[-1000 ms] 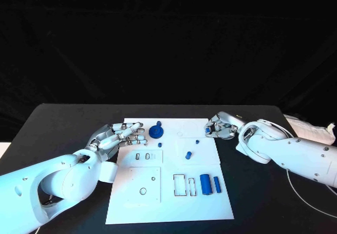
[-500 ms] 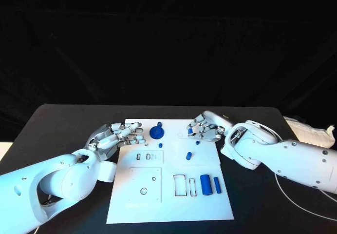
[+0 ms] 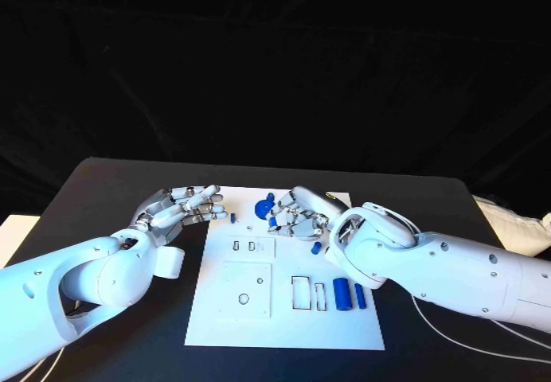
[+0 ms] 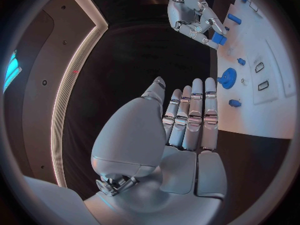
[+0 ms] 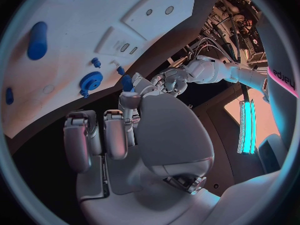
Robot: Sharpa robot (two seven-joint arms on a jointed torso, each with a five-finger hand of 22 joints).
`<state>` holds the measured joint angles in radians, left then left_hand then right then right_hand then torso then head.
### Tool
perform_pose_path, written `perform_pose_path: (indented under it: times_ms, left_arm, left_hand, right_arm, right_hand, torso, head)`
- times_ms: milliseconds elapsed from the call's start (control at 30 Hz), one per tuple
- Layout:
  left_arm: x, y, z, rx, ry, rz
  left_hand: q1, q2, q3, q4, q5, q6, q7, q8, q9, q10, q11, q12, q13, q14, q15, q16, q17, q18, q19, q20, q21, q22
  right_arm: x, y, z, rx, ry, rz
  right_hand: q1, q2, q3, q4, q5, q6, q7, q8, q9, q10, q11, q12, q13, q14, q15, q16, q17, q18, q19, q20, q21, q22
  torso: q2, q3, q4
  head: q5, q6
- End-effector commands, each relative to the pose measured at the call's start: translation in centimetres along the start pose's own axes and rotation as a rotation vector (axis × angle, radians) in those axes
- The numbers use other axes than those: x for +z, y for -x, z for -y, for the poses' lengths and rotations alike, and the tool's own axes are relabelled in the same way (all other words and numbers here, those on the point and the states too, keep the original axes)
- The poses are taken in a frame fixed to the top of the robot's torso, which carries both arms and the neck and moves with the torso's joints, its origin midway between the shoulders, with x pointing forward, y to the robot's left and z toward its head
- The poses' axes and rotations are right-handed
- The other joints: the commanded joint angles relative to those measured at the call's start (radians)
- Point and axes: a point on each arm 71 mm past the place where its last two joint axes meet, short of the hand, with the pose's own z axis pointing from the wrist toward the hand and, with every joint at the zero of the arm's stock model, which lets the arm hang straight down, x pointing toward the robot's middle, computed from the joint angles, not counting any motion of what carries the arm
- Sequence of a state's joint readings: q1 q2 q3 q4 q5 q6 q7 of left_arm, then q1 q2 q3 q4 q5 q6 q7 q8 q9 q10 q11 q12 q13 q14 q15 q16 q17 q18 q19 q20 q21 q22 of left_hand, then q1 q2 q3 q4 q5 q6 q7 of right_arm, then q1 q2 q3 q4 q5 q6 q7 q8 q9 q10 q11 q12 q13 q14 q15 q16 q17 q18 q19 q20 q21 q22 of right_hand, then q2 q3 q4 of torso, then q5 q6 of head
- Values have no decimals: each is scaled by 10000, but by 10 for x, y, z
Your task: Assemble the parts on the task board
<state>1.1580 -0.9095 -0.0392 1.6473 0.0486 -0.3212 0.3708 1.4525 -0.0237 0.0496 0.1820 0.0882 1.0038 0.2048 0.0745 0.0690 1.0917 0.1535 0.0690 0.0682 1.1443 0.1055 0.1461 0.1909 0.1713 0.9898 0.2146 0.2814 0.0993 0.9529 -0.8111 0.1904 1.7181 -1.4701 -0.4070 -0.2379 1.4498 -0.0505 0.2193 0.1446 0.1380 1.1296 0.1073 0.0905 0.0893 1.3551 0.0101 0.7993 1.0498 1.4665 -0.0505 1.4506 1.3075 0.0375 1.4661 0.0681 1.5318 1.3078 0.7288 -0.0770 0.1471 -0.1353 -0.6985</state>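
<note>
The task board (image 3: 287, 302) lay in the middle of the black worktop (image 3: 103, 191), and the assembly looked only partly done. A blue gear (image 3: 265, 208) stood near the board's far edge with a small blue peg (image 3: 233, 216) just left of it. Toward the near right, a thick blue cylinder (image 3: 341, 294) and a thinner blue bar (image 3: 359, 295) lay loose beside two empty rectangular slots (image 3: 306, 291). A pair of small slots (image 3: 244, 247) and a round hole (image 3: 244, 298) in the left panels were also unfilled, so I judged most of the fitting was left.

The right hand (image 3: 296, 215) hung over the far middle of the board, just right of the gear, its fingers pinching a small blue part (image 4: 218, 38). The left hand (image 3: 181, 208) sat at the board's far left corner, fingers straight and close together, holding nothing.

Both hands crowded the gear, so room there was tight. The near half of the board and the worktop on either side lay open. The right forearm crossed close above the loose cylinder.
</note>
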Motion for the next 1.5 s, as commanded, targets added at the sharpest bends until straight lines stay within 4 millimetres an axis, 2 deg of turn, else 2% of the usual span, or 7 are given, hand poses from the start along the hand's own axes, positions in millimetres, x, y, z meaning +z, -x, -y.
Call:
perform_pose_path:
  times_ms: [33,200,333,767,967,1267,1500]
  left_arm:
    - [0,-3,2,-194,-235,-217]
    - [-1,-7,2,-256,-192,-311]
    - [-1,-10,2,-288,-175,-376]
    - [-2,-19,1,-382,-134,-614]
    - [-2,-21,1,-395,-126,-649]
    - [-2,-21,1,-405,-115,-675]
    - [-2,-21,1,-409,-99,-676]
  left_hand:
    - [12,99,11,-75,53,23,44,-24,-3,-43,35,-48,-14,48,24,-44,17,118,58,17,-50,-9]
    - [16,103,14,-79,52,24,43,-25,-3,-43,33,-47,-14,49,23,-46,19,118,58,16,-50,-10]
    - [16,103,14,-79,52,24,43,-25,-3,-43,33,-47,-14,49,23,-46,19,118,58,16,-50,-10]
    - [16,103,14,-79,52,24,43,-25,-3,-43,33,-47,-14,49,23,-46,19,118,58,16,-50,-10]
    - [16,103,14,-79,52,24,43,-25,-3,-43,33,-47,-14,49,23,-46,19,118,58,16,-50,-10]
    - [16,103,14,-79,52,24,43,-25,-3,-43,33,-47,-14,49,23,-46,19,118,58,16,-50,-10]
    - [14,114,19,-85,50,26,48,-29,-2,-47,34,-48,-14,54,21,-54,25,119,61,16,-51,-13]
  right_arm:
    - [4,-9,0,-772,-402,-114]
    - [12,-25,-3,-1025,-578,-465]
    - [14,-30,-2,-1111,-718,-561]
    - [17,-45,-4,-1288,-805,-1103]
    - [15,-51,-2,-1284,-842,-1247]
    - [14,-59,0,-1251,-918,-1337]
    - [12,-60,3,-1400,-1049,-1408]
  right_hand:
    - [-16,-78,97,-22,50,203,-116,7,-2,-97,0,-87,-51,648,-51,-45,779,-123,317,-101,-59,1628]
    - [-11,-90,121,-44,62,213,-116,5,1,-121,0,-165,-102,642,-51,-69,747,-116,298,-101,-71,1602]
    - [-19,-93,142,-54,78,221,-114,3,3,-136,2,-205,-127,637,-51,-87,724,-112,285,-101,-80,1584]
    - [-59,-100,160,-49,95,220,-106,-7,3,-140,10,-223,-139,637,-48,-92,721,-110,280,-101,-85,1576]
    - [-75,-109,160,-48,94,221,-104,-9,3,-136,11,-220,-137,637,-47,-94,720,-111,283,-101,-84,1580]
    - [-83,-115,166,-51,97,223,-106,-11,4,-146,10,-257,-161,635,-46,-101,711,-108,274,-100,-89,1568]
    - [-116,-171,173,-69,97,208,-98,-31,1,-178,14,-363,-231,634,-44,-109,705,-107,271,-98,-94,1562]
  torso:
    - [-78,-98,111]
    - [-80,-157,143]
    - [-79,-163,155]
    - [-64,-130,126]
    - [-61,-134,106]
    - [-61,-136,133]
    - [-52,-144,100]
  head:
    - [-18,-100]
    - [-21,-145]
    - [35,-168]
    - [110,-236]
    - [180,-265]
    - [190,-302]
    - [201,-344]
